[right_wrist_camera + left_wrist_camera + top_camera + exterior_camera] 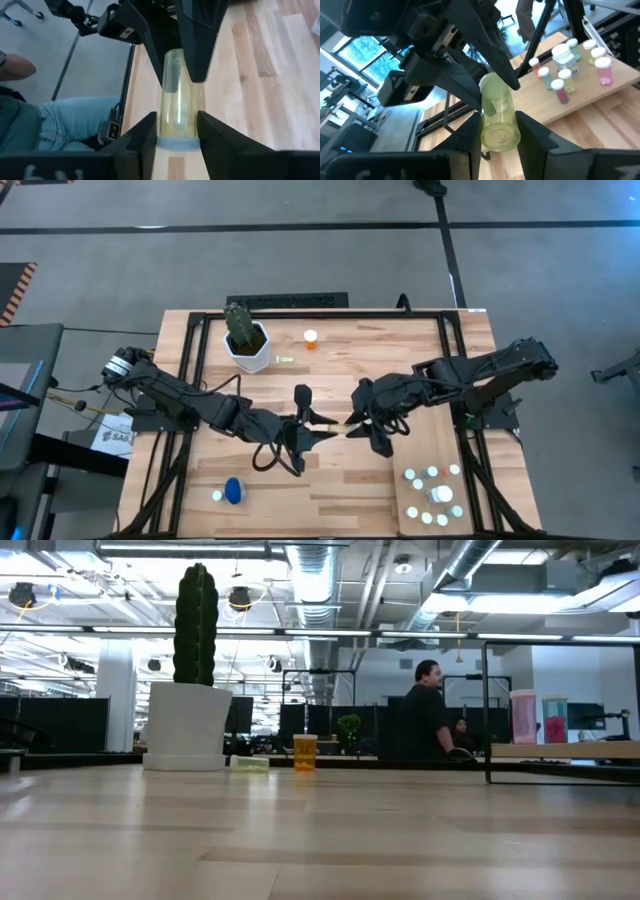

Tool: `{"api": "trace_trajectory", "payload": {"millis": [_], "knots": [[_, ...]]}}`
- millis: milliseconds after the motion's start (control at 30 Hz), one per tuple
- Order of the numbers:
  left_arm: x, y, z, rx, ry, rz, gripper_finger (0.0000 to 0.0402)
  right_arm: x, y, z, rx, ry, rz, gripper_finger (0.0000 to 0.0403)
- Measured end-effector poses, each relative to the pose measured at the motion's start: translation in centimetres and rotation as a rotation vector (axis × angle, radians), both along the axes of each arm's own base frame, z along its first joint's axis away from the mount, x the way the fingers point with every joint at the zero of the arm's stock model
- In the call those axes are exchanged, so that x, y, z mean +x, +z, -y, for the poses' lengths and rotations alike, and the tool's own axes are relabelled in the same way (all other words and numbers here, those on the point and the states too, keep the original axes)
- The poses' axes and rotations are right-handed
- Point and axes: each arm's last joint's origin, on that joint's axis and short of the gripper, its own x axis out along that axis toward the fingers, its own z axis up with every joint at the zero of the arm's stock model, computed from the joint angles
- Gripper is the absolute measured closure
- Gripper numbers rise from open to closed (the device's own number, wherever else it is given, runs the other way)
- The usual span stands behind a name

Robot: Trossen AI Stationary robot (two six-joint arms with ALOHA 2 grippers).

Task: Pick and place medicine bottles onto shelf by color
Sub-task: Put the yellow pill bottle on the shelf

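Fingers of both arms are on the same yellow-green bottle [497,117] right now, mid-air over the middle of the worktop [330,490]. Left gripper [318,423] has it pinched at the base end, pads tight on the clear body. Right gripper [352,421] has its fingers either side of the capped end, right against it, though I can't tell if they're actually squeezing.

Rest of the meds: a bunch of white-capped bottles [433,495] stands on the pale shelf [402,517] at lower right of the overhead shot. An orange bottle [310,339] sits up top near the potted cactus [245,337], and a blue bottle [233,491] with a small white one beside it is at lower left.
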Motion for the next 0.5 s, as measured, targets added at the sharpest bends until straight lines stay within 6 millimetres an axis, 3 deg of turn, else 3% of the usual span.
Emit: {"api": "trace_trajectory", "payload": {"millis": [300, 500], "knots": [[0.1, 0.6, 0.0, -0.048, -0.003, 0.063, 0.0328, -2.2, 5.3, 1.6, -0.136, 0.019, 0.033, 0.0152], [0.6, 1.9, -0.8, -0.067, 0.089, 0.201, 0.0325, -3.0, 6.3, 1.9, -0.392, 0.107, 0.069, 0.0139]]}}
